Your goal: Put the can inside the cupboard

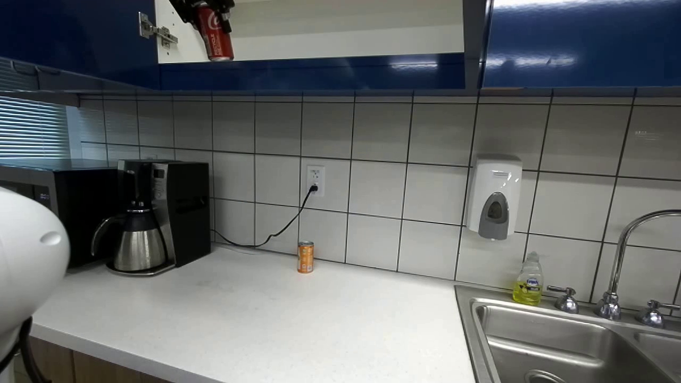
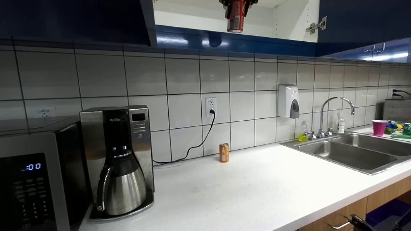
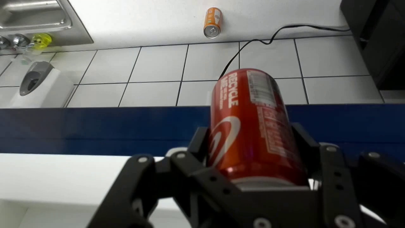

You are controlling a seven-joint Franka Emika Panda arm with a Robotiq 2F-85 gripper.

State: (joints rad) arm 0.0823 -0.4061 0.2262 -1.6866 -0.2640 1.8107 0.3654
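Note:
The red can (image 1: 217, 47) is held up at the open cupboard (image 1: 330, 74), slightly tilted; it also shows in an exterior view (image 2: 235, 25) and in the wrist view (image 3: 243, 104). My gripper (image 1: 211, 22) is shut around the can's upper part, with one finger on each side, as the wrist view (image 3: 251, 133) shows. The can's bottom is just above the cupboard's blue lower edge (image 2: 273, 38). I cannot tell whether it is over the cupboard floor or just in front of it. The pale cupboard interior (image 2: 298, 19) shows behind. The upper part of the gripper is cut off in both exterior views.
An open blue door (image 1: 80, 37) with its hinge stands beside the opening. Below, a small orange can (image 2: 224, 152) stands on the white counter (image 2: 244, 192). A coffee maker (image 2: 143, 128), a microwave (image 2: 32, 192), a soap dispenser (image 1: 495, 197) and a sink (image 1: 537, 324) are around.

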